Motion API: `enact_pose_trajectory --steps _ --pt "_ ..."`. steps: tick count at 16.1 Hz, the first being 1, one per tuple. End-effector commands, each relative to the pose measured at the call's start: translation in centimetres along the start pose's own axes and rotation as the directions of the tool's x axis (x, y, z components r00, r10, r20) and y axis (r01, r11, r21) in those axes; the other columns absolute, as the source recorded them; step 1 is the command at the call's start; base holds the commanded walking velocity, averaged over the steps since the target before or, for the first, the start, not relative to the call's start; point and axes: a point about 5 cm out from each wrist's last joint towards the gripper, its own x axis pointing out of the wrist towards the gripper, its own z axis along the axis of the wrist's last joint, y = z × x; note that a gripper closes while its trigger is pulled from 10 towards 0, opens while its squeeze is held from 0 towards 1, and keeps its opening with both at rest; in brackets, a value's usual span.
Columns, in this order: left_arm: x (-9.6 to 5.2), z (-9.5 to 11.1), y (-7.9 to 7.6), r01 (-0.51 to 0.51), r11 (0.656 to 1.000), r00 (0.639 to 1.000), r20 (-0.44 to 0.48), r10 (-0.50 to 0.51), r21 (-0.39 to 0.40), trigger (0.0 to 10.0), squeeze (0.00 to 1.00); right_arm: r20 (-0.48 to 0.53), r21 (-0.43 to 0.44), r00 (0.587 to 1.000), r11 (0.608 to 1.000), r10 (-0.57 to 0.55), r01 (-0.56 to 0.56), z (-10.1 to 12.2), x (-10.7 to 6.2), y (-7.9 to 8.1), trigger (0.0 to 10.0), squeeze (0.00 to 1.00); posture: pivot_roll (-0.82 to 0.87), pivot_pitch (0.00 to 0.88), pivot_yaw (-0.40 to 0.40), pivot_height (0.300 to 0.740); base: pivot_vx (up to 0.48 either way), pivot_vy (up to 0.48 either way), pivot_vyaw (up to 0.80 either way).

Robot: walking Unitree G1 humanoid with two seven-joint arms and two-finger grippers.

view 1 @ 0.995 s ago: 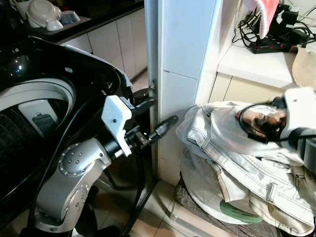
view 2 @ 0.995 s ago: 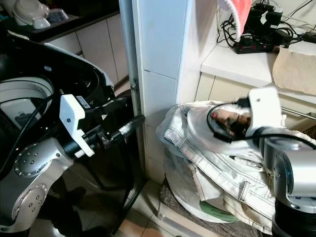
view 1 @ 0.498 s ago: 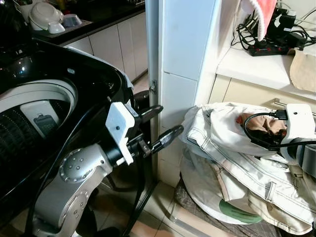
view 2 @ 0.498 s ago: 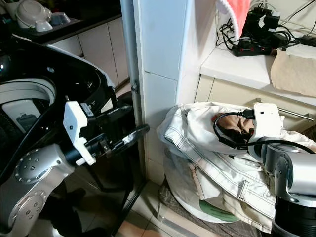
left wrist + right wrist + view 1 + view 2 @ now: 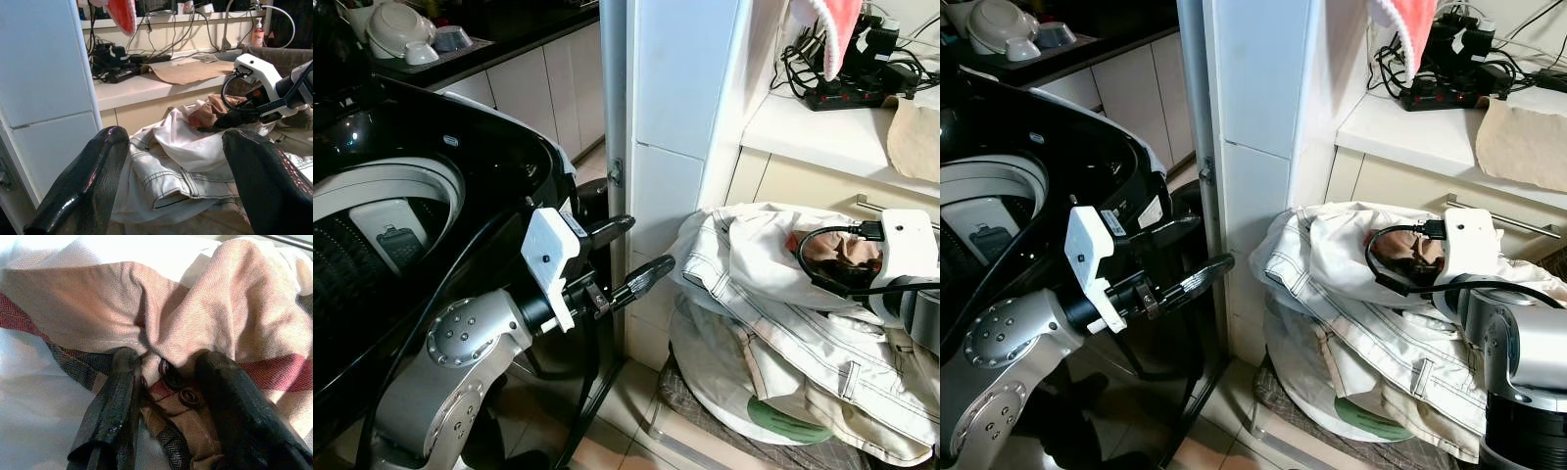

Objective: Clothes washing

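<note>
big black washing machine (image 5: 382, 206) on robot's left, tub showing. white tiled pillar (image 5: 680, 147) in middle. pile of white clothes (image 5: 773, 323) low on right, beside pillar. left gripper (image 5: 625, 253) in air between machine and pile, fingers wide apart, holding nothing. right gripper (image 5: 164, 396) down in pile, fingers still apart around tan cloth with red stripes (image 5: 205, 328).
</note>
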Motion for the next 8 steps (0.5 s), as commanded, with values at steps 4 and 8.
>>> enact_pose_trajectory --steps 4,8 --pt "-0.08 0.33 -0.38 0.017 1.000 1.000 0.006 -0.017 0.003 10.0 0.00 0.005 0.020 1.000 1.000 -0.015 0.015 -0.33 -0.05 -0.04 0.0 0.00 -0.07 0.019 0.019 0.740 0.000 0.000 0.00" --pt "-0.23 0.34 -0.24 0.001 1.000 1.000 0.008 -0.001 0.003 10.0 0.00 0.058 0.051 0.998 0.998 -0.032 0.029 0.41 -0.71 -0.17 0.0 0.00 -0.07 0.017 0.021 0.740 0.000 0.000 0.00"
